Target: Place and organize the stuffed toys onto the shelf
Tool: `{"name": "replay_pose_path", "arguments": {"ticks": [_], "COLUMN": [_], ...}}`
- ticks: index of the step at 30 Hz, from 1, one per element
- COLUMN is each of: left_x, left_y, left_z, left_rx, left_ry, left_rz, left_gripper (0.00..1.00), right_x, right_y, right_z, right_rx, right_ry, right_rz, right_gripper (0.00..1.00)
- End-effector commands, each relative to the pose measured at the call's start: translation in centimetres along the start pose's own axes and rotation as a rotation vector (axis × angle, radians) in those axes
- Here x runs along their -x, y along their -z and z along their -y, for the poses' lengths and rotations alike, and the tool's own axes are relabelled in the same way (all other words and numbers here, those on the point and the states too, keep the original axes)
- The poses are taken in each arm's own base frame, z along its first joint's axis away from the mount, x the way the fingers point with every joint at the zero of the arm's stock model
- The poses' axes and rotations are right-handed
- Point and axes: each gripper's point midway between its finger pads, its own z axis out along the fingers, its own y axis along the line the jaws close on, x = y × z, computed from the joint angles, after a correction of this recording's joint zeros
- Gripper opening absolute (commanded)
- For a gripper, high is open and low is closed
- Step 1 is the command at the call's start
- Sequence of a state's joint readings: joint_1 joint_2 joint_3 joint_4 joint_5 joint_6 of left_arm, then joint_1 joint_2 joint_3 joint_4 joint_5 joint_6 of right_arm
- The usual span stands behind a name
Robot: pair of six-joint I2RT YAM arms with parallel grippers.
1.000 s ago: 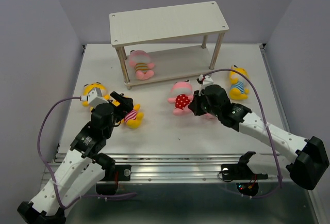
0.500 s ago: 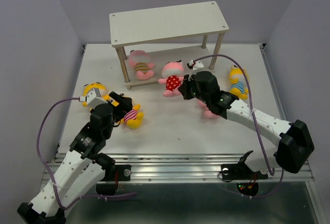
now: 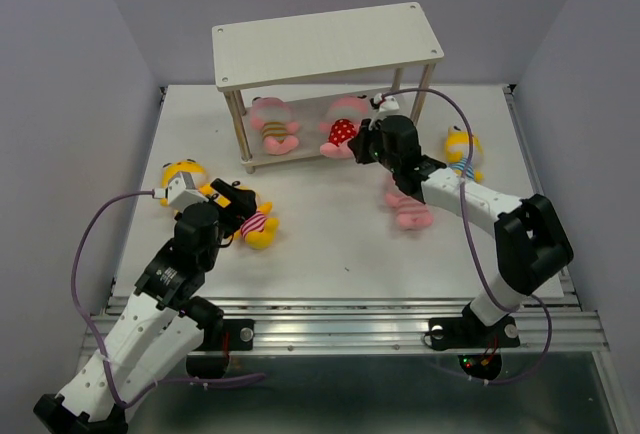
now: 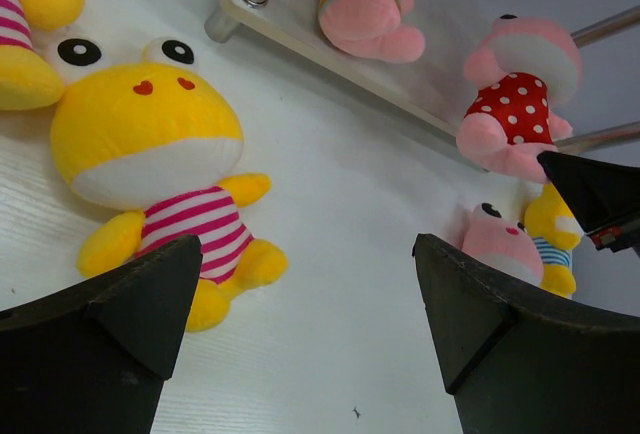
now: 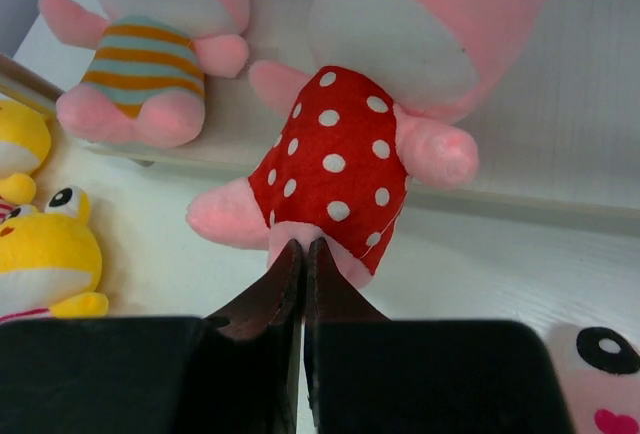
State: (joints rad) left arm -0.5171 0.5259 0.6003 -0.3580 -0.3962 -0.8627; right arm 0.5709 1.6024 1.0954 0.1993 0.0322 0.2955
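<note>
**One toy shelved, one going on, four left on the bench**

So far only the lower board of the pale wooden two-tier shelf (image 3: 330, 44) has been used; nothing is seen on the top board. The pink plush doll with the yellow-striped body (image 3: 272, 124) is lying at the left of that board. The pink plush doll with the red dotted body (image 3: 343, 129) is being set just beside it, legs hanging over the front edge. It's clamped at one leg by the right hand (image 5: 303, 254), fingers pinched nearly together on the plush, so it probably shouldn't be counted as done yet.

Four toys are left on the white bench (image 3: 330, 254):
- a third pink plush doll (image 3: 410, 212), partly under the right arm
- the yellow plush doll with blue stripes (image 3: 462, 162)
- two yellow plush dolls with pink stripes (image 3: 252, 222) and (image 3: 183, 172)

The left hand (image 4: 308, 254) is spread wide apart with nothing in it, held over the nearer pink-striped one.

The pinch can only be made out in the right wrist view; from above it's hidden by the wrist. All six toys are seen together in the top view and the left wrist view.
</note>
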Motion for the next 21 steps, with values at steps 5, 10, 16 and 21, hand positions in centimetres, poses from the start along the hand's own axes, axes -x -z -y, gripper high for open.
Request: {"name": "replay_pose_path", "arguments": {"ticks": [5, 10, 16, 21], "left_x": [0.3, 0.3, 0.2, 0.2], "left_y": [-0.1, -0.1, 0.0, -0.1], "left_z": [-0.1, 0.0, -0.1, 0.0], "left_rx": [0.003, 0.002, 0.001, -0.002], "left_ry": [0.006, 0.000, 0.002, 0.003], "left_rz": [0.022, 0.016, 0.014, 0.015], "left_gripper": [0.99, 0.99, 0.99, 0.99], "right_x": [6.0, 5.3, 4.4, 3.7], "right_y": [-2.0, -3.2, -4.5, -5.3], "right_z": [-1.9, -1.8, -2.0, -1.8], "right_rx": [0.120, 0.140, 0.167, 0.164], "right_ry": [-0.028, -0.026, 0.003, 0.016], "right_rz": [0.200, 0.188, 0.167, 0.153], "right_gripper": [0.01, 0.01, 0.01, 0.01]}}
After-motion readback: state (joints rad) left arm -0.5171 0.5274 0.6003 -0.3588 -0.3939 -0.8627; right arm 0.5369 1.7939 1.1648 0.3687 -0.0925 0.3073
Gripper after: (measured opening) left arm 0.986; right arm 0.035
